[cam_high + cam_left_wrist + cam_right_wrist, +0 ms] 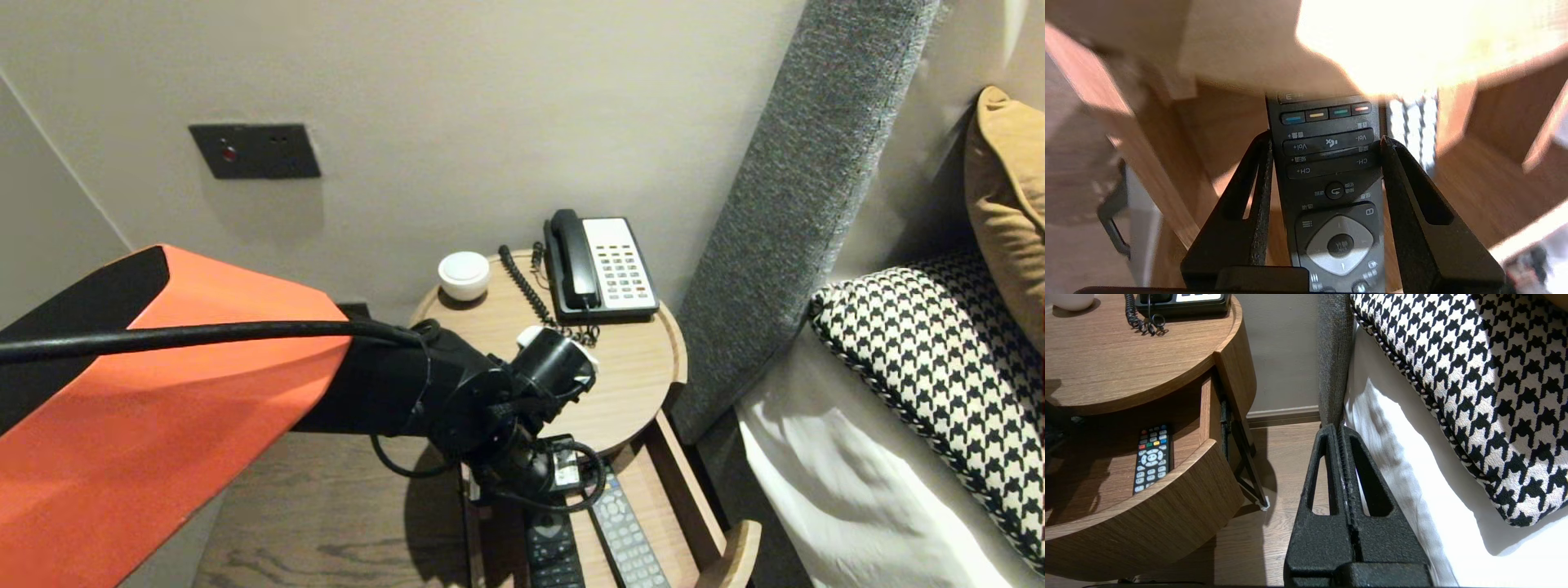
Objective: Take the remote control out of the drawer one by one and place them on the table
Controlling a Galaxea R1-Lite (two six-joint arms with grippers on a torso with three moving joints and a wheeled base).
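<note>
My left gripper (1326, 141) reaches down into the open drawer (679, 483) of the round bedside table (645, 367). It is shut on a black remote (1331, 179), with one finger (1261, 183) against each long side by the volume and channel keys. In the head view the wrist hides the jaws, and the black remote (552, 549) shows below it. I cannot tell whether the remote is off the drawer floor. A second remote (624, 531) with pale keys lies beside it. My right gripper (1340, 428) hangs shut and holds nothing, by the bed's side.
On the tabletop stand a corded telephone (602, 268) and a small white bowl (464, 275). The drawer front (1167, 506) juts toward me. The grey headboard (808, 188), a houndstooth pillow (939, 367) and white bedding (849, 482) are on the right.
</note>
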